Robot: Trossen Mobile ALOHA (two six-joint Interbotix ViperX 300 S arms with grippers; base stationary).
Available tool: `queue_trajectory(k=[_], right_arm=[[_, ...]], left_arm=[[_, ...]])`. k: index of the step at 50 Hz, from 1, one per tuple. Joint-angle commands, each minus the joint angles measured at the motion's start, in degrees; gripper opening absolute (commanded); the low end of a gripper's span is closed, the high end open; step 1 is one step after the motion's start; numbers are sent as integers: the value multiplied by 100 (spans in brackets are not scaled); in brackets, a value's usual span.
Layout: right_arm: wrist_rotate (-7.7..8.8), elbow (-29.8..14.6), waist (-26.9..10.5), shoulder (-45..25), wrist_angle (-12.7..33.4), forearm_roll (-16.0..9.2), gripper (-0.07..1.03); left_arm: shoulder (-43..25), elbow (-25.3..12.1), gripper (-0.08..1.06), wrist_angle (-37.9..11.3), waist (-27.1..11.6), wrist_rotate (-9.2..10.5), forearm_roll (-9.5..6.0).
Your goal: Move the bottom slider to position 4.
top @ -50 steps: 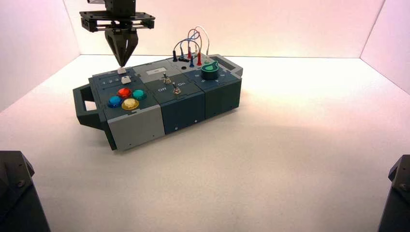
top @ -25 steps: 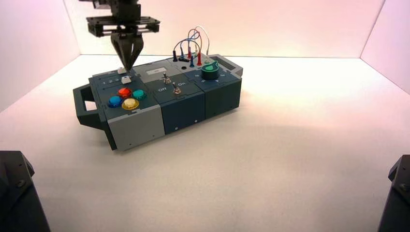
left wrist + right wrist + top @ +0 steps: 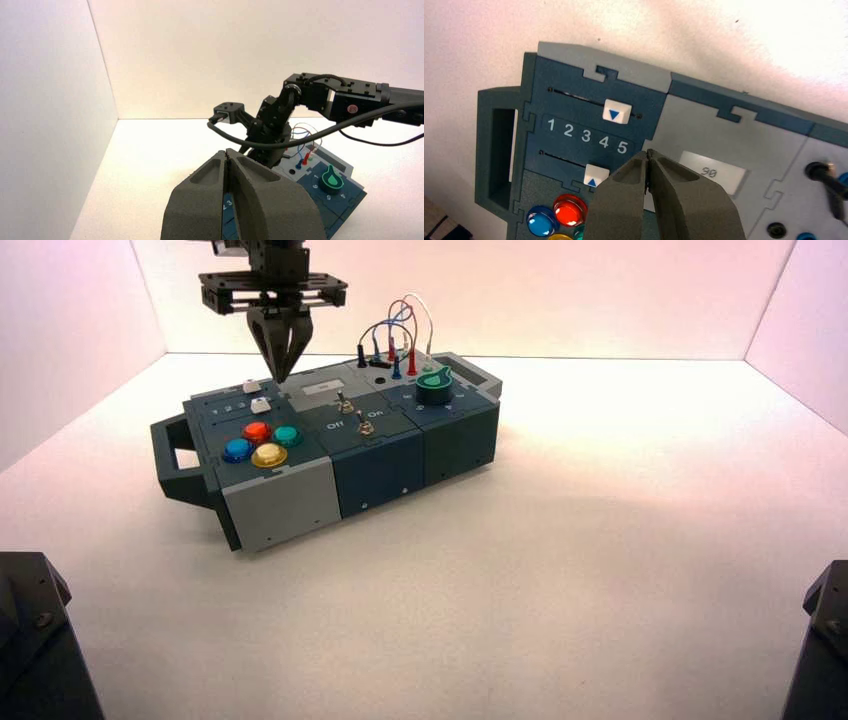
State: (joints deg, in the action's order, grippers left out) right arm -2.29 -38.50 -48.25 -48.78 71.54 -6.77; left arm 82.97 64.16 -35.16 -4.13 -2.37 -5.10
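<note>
Right end effector (image 3: pixel 649 155), pinched closed, hovers right of the bottom slider (image 3: pixel 596 176), which is now at about position 4 (image 3: pixel 604 142)

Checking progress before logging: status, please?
Right gripper over box, jaws shut. Left gripper parked, jaws shut. Bottom slider at about 4. Nothing blocking.

Green knob (image 3: pixel 434 387) beside plugged wires (image 3: pixel 398 325) (several colours).
</note>
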Motion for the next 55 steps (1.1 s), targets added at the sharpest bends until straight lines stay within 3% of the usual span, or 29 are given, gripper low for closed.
queue_trajectory(k=[1, 26, 55], right_arm=[[-9, 97, -18, 475, -149, -53, -2], [-9, 431, -114, 650, -202, -237, -2], [-35, 677, -211, 747, -272, -237, -2]], left_arm=[[-35, -97, -3, 70, -35, -18, 0], [-26, -97, -3, 79, -35, -26, -9], [18, -97, -3, 88, -35, -26, 0]])
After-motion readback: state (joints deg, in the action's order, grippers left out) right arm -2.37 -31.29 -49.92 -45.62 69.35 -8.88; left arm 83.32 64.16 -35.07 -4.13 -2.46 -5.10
